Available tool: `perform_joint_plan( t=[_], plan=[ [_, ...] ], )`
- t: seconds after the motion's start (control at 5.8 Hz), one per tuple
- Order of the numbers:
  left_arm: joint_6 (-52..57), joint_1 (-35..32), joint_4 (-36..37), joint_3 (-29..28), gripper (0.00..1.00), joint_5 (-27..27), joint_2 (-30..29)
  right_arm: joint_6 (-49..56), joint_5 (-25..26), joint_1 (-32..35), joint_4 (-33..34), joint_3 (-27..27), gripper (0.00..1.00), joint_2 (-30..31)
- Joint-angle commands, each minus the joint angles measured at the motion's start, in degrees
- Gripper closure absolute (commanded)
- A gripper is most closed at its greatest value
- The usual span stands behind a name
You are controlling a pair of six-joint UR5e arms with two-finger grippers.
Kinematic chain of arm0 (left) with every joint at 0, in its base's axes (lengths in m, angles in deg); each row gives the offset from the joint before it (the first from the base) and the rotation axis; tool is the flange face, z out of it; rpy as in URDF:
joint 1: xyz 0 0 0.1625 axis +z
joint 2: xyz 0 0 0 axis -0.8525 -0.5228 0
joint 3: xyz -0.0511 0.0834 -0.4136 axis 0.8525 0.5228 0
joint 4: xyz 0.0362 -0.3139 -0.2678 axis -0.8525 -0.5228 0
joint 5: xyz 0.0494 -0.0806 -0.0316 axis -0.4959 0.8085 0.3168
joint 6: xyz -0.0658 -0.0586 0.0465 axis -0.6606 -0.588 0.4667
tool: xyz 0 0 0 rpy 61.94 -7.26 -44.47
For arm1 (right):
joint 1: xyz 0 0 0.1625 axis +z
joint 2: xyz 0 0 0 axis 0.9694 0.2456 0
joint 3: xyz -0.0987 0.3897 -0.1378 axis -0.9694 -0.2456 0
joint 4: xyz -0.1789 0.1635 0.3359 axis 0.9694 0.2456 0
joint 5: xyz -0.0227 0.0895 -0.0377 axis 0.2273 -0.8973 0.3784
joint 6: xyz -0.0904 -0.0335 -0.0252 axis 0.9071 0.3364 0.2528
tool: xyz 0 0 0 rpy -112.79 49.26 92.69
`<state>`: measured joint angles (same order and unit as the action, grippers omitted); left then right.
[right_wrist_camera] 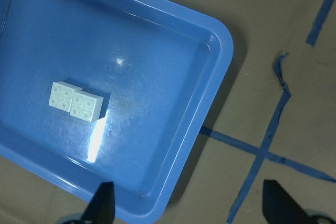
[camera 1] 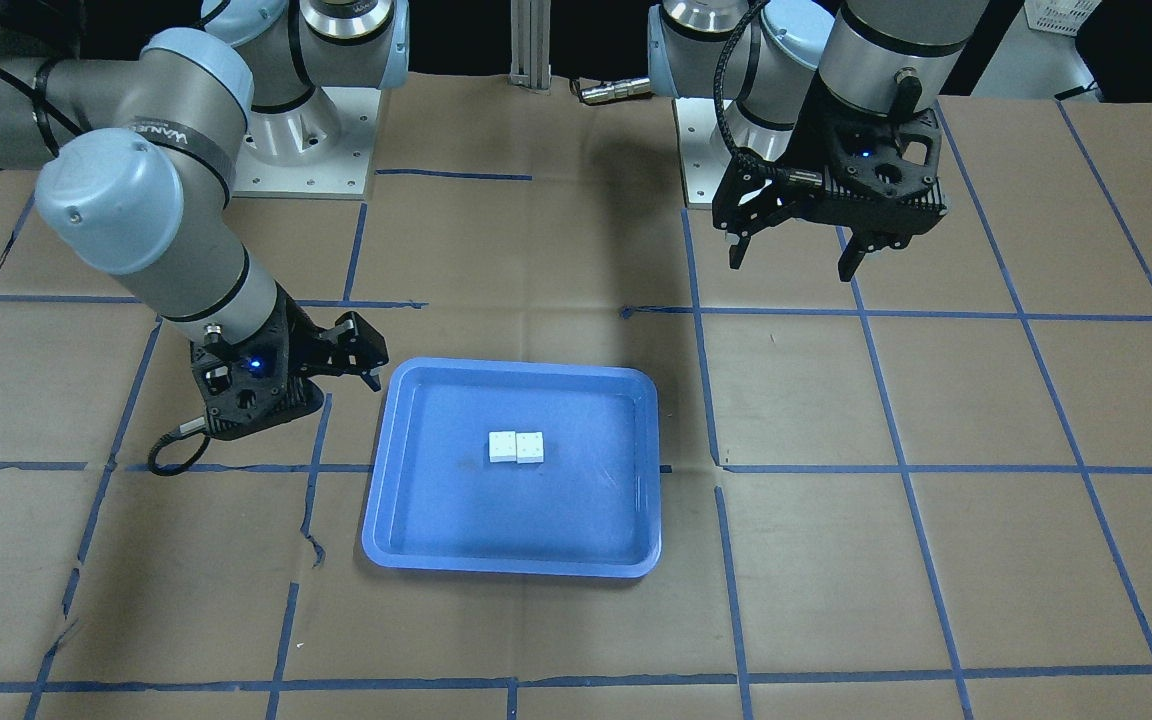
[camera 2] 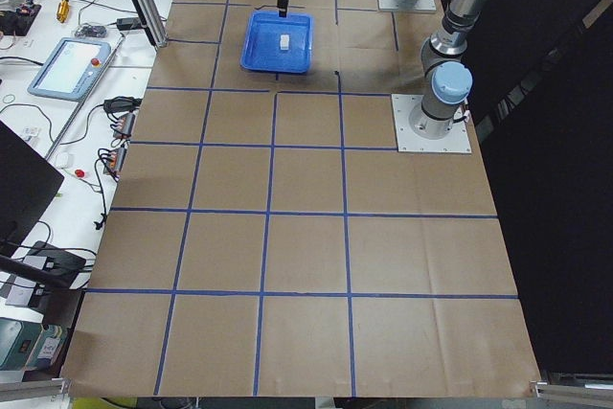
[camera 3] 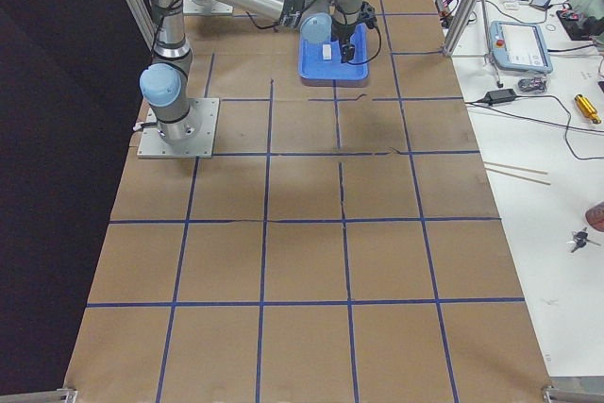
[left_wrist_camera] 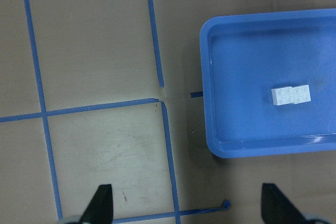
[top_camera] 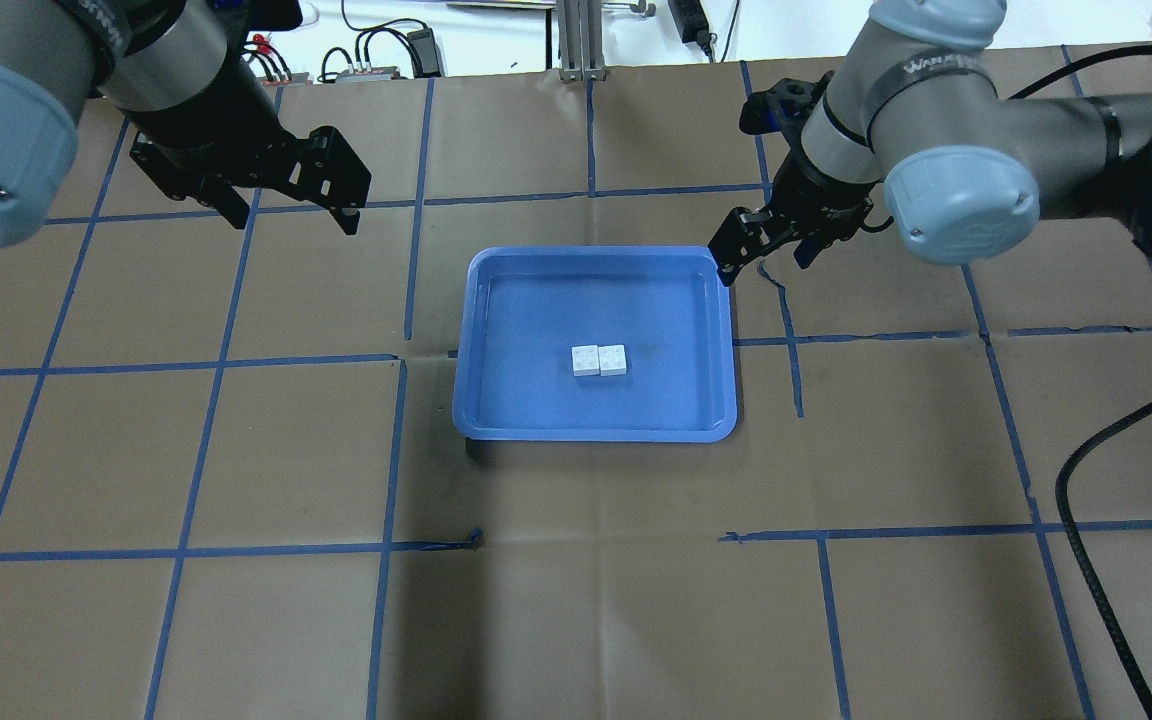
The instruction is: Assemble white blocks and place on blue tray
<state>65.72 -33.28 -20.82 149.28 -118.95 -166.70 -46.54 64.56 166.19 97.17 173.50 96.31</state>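
Observation:
Two white blocks [top_camera: 599, 360] lie side by side, touching, studs up, in the middle of the blue tray [top_camera: 596, 433]. They also show in the front view [camera 1: 516, 447], the left wrist view [left_wrist_camera: 291, 95] and the right wrist view [right_wrist_camera: 75, 102]. My left gripper [top_camera: 293, 218] is open and empty, raised above the table to the tray's far left; it also shows in the front view [camera 1: 792, 266]. My right gripper [top_camera: 763, 262] is open and empty, just beyond the tray's far right corner. Its fingertips [right_wrist_camera: 102, 203] frame that corner of the tray [right_wrist_camera: 210, 93].
The table is covered with brown paper marked with a grid of blue tape [top_camera: 406, 200]. The arm bases [camera 1: 301, 150] stand at the table's robot side. A black cable [top_camera: 1086, 520] runs over the table's right part. Benches with devices line the far side [camera 2: 72, 55].

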Motion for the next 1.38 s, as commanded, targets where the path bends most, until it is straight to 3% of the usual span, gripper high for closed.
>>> perform_joint_plan(
  t=[0.0,0.34,0.86,1.21],
  plan=[
    [0.00,0.00,0.00,-0.01,0.01,0.00,0.01,-2.45,6.58,-0.31,-7.27,-6.41,0.00,1.62],
    [0.17,0.00,0.09,-0.18,0.01,-0.17,-0.17,-6.93,6.78,-1.71,-8.00,-7.05,0.00,3.73],
    [0.17,-0.09,0.09,-0.18,0.01,0.00,-0.17,-13.84,10.38,-1.55,-17.11,-10.02,0.00,9.70],
    [0.17,0.00,0.09,-0.18,0.01,0.00,-0.17,-17.82,10.30,0.90,-21.80,-13.46,0.00,9.19]
  ],
)
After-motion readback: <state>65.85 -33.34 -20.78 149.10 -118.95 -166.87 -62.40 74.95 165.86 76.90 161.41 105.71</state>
